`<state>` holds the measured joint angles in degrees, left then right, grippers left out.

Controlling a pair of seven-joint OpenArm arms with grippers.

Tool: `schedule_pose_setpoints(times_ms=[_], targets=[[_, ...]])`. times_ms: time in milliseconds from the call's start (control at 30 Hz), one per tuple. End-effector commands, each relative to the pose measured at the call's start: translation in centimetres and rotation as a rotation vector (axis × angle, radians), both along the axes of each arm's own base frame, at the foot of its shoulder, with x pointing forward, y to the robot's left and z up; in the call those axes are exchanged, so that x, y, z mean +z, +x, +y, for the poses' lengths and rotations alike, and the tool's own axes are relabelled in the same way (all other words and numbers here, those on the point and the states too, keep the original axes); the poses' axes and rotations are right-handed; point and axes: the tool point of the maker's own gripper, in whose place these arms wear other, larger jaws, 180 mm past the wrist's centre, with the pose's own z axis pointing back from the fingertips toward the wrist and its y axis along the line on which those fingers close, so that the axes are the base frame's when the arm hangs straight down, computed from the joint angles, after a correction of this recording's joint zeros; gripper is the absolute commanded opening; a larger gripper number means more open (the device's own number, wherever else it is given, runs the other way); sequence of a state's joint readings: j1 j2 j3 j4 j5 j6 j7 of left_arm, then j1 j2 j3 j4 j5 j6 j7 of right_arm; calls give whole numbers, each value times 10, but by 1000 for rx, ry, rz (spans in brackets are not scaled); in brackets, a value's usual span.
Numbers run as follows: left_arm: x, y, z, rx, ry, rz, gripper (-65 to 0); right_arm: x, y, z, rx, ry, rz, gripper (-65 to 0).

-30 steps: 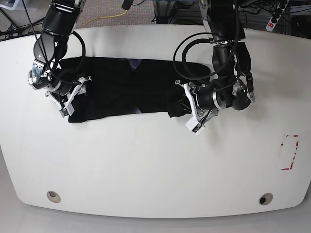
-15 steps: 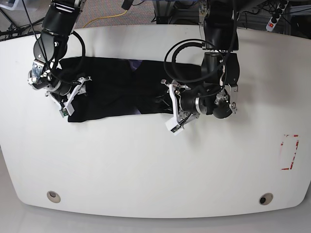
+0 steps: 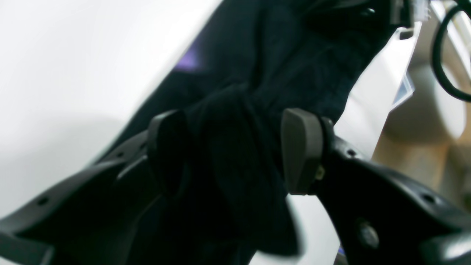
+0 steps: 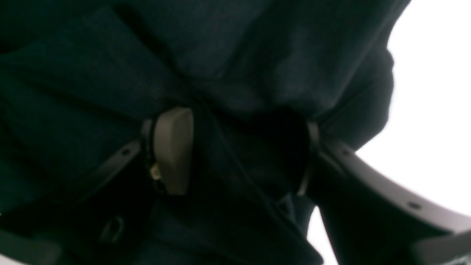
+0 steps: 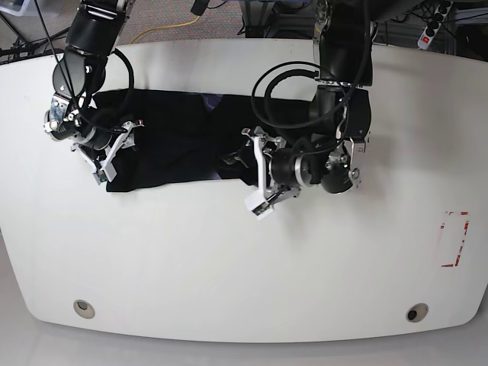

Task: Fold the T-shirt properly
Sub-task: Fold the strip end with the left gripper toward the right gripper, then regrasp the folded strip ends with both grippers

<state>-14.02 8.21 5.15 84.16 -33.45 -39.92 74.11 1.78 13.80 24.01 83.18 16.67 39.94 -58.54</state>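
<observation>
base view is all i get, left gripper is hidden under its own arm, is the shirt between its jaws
observer: Yes. In the left wrist view a bunched fold of the T-shirt sits between the pads of the left gripper. The jaws stand wide apart, not pinching it.
operator: and the right one, shut on the cloth?
observer: No. The right wrist view shows the right gripper with its jaws apart too, and a creased ridge of the black cloth running between them.

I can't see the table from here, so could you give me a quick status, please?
Left hand open, cloth between its fingers. Right hand open over cloth. T-shirt partly folded on the table. Nothing in the way.
</observation>
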Motion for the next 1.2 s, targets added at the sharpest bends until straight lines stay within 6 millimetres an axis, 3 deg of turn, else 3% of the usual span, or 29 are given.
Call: schedule_pose_setpoints(times_ms=[0,200,300,400,533,667,767,900,1067,1167], targets=[[33,12,-17,-32,-56,-92,-274,10,9,-5,1,-18,-33,-292],[66,24,-11,-14,-28,-236,-276,18,16,-8,-5,-20,-56,-290],[67,32,16,24,61,-310,-276,22,21,-8,-6,-22,-71,-289],[47,27,50,44,177,-309,-278,32,31,-8,-5,-25,-100,-289],[29,14,78,46,252,-289,-279,35,36,-8,-5,-25,-111,-289],[7,0,106,43,328,-247,-360,49,45,-5,0,-11,-155,-289],[-5,-10,116,41,332,-230,-428,58,50,5,5,57,-195,-287],[-16,-23,115,39,281,-223,-461,70,55,9,2,127,-220,-260],[-44,-25,124,55,315,-163,-508,85,56,-31,-135,141,-232,-90],[-56,-30,127,63,312,-132,-521,87,50,-61,-238,168,-214,-75]])
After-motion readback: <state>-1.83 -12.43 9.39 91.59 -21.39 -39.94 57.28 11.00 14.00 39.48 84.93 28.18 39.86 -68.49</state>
